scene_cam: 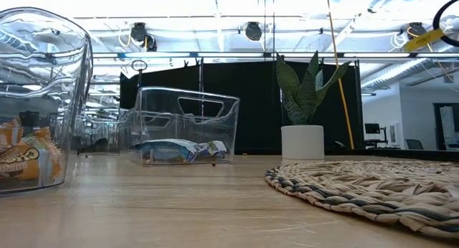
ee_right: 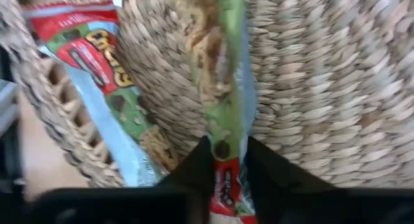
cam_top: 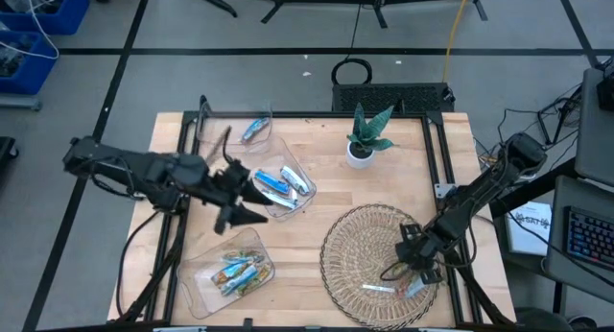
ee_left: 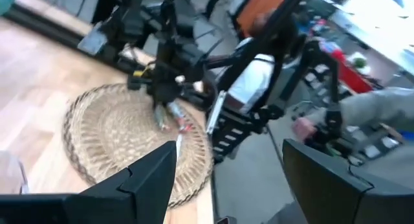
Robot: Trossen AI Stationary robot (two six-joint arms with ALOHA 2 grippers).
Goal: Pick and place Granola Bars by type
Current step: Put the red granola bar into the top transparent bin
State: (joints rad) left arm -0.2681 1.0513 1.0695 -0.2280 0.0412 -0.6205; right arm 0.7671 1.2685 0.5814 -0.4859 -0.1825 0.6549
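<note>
Granola bars lie sorted in three clear bins: one blue bar [cam_top: 254, 130] in the far bin, silver-blue bars [cam_top: 283, 185] in the middle bin, green-gold and orange ones [cam_top: 240, 272] in the near bin. Two more bars [cam_top: 379, 289] lie on the round woven tray [cam_top: 355, 236]. My left gripper [cam_top: 240, 217] hovers open and empty between the middle and near bins. My right gripper [cam_top: 419, 265] is low over the tray's right part, shut on a green-red bar [ee_right: 226, 88]. A second green-red bar [ee_right: 97, 62] lies beside it on the weave. My right gripper pinches the green-red granola bar by one end [ee_right: 226, 175] between its two fingers [ee_right: 194, 169], which lie along the bar. The rest of the bar runs forward from the fingers over the woven tray. Whether it is lifted clear of the weave, I cannot tell.
A small potted plant [cam_top: 365, 140] stands at the table's far side, behind the tray. The near clear bin [scene_cam: 36, 97] and the middle bin [scene_cam: 186, 126] stand on the table's left half. Bare wood lies between bins and tray. A person's sleeve [ee_left: 381, 111] shows beyond the table.
</note>
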